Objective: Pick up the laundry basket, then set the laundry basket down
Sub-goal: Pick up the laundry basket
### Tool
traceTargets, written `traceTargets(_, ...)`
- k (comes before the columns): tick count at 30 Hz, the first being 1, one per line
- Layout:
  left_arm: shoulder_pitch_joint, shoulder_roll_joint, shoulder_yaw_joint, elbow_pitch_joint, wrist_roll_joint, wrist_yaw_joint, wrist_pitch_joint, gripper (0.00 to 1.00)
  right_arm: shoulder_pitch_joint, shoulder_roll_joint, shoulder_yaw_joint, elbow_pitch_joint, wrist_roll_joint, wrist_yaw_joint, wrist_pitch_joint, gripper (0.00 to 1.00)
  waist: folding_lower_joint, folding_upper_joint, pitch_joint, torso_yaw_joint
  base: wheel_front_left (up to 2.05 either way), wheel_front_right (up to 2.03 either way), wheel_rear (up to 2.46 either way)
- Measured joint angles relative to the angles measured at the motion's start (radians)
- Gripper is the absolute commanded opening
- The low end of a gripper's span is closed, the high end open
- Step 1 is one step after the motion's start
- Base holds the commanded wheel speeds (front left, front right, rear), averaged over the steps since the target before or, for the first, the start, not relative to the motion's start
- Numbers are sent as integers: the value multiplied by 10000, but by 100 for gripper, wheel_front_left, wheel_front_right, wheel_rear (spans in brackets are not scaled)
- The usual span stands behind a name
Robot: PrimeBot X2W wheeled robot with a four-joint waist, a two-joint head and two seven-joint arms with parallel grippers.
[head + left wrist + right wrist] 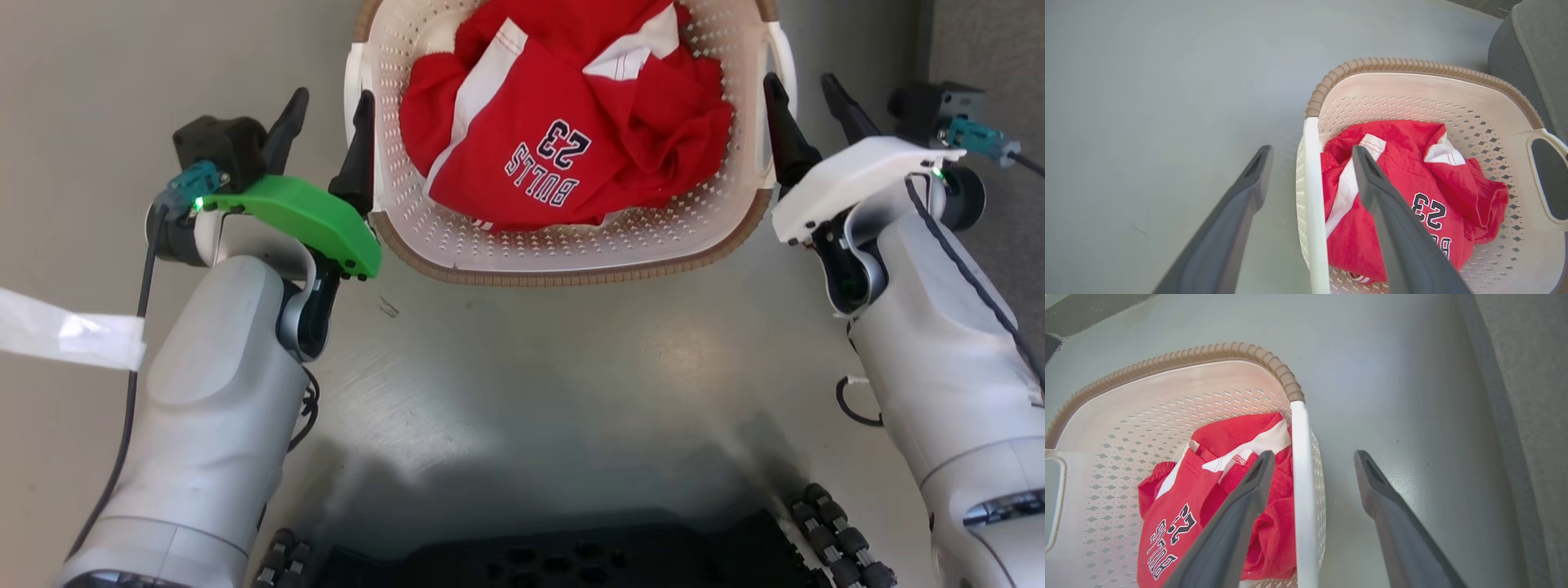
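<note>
Straddled the side walls of the laundry basket [571,245], left gripper [331,102] and right gripper [800,86] both spread wide, one finger inside, one outside, set to clamp. Sat on the floor [522,367], far centre, not yet lifted.

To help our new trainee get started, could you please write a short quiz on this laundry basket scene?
1. True or false: the left gripper is shut on the laundry basket.
2. What lies in the basket? A) a blue towel B) a red jersey C) nothing
3. Fill in: the right gripper straddles a white side handle, one finger inside the basket, one ____.
Key: 1 false, it is open, with a finger on each side of the wall; 2 B; 3 outside.
</note>
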Motion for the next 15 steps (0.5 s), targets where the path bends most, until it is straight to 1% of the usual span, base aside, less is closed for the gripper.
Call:
traceTargets(2,-147,2,-105,111,-117,-65,2,100,-194,23,67,190,17,0,29,100,0,0,128,3,0,0,0)
traceTargets(15,-1146,-6,-803,1003,-759,-84,403,100,-1233,174,616,1001,288,0,98,100,-1,0,940,-53,0,0,0)
